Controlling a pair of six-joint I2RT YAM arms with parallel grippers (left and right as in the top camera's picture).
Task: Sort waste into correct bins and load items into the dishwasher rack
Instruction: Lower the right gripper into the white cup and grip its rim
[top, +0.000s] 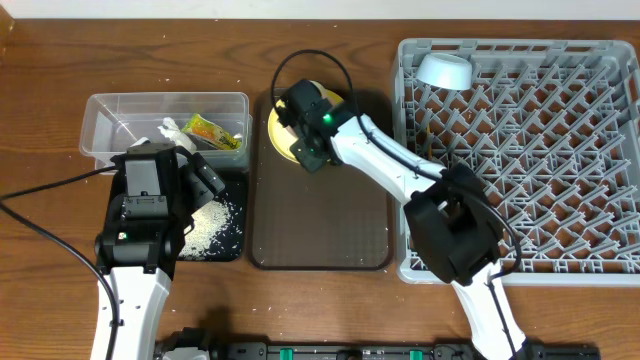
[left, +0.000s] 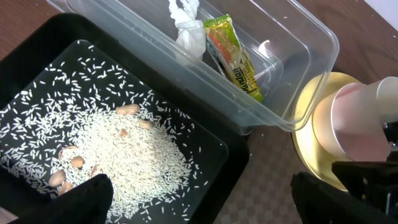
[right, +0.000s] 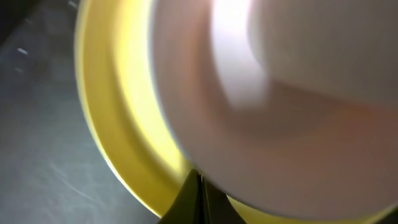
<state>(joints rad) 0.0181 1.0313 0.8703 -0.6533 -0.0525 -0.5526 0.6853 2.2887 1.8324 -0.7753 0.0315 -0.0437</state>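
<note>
Left gripper (left: 199, 186) is held over the black bin (left: 37, 50), jaws spread wide, nothing held between the fingers (left: 87, 199).

Right gripper (right: 198, 193) is seen closed tight, fingertips pressed together, at the lower edge of the pinkish-white bowl (right: 280, 112). Nothing is seen pinched between them (view is very close and blurred, so contact with the bowl cannot be confirmed).

Positions:
- Rice grains (left: 124, 155) are heaped in the black bin, with loose grains scattered around the heap. A few tan nuts (left: 127, 109) are mixed in.
- Clear tub (top: 100, 110) is set just beyond the black bin, the two nearly touching. The crumpled tissue (left: 186, 31) and the yellow-green wrapper (left: 235, 59) are lying inside it, side by side.
- Yellow plate (left: 305, 112) is placed at the far end of the brown tray (top: 320, 230), just right of the tub. The pinkish-white bowl is sitting on it.
- Dishwasher rack (top: 560, 170) is at the right of the tray. The light-blue bowl (top: 445, 70) is resting on the pegs in its far-left corner, turned mouth-down.
- The right arm is stretched from the rack side across the tray to the plate.
</note>
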